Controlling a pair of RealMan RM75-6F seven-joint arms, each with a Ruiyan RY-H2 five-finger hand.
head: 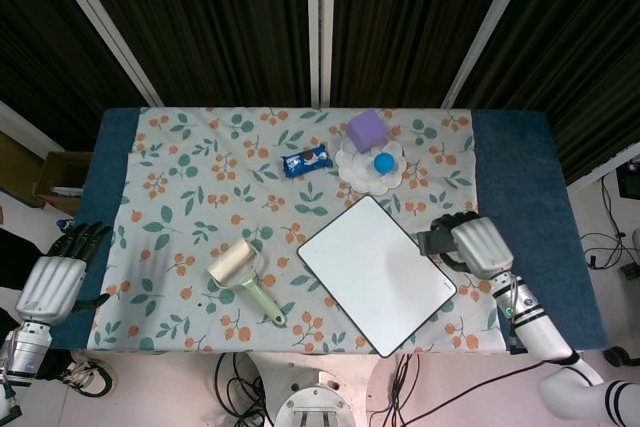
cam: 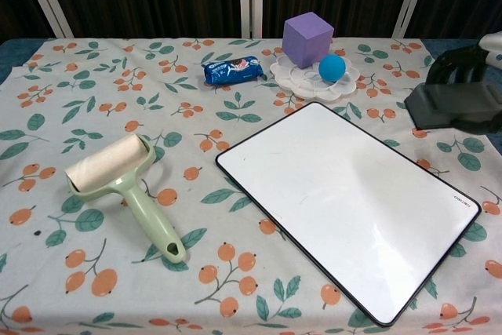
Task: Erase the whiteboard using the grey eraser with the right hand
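A: Right hand [head: 478,245] is off the whiteboard [head: 376,272], just past its right edge, gripping the eraser [head: 434,242].

B: And the board?

A: Lying tilted on the floral cloth [head: 190,187], surface white.

B: Left side?

A: Left hand [head: 55,279] hangs off the table's left edge, dark fingers open, holding nothing. A roller [head: 240,272] lies left of the board.

B: Up top?

A: Purple cube [head: 367,128] and blue ball [head: 384,162] on the palette [head: 358,173], blue packet [head: 307,160] beside it.

The whiteboard [head: 376,273] lies right of the roller [head: 239,270], with the plate [head: 360,175] behind it.
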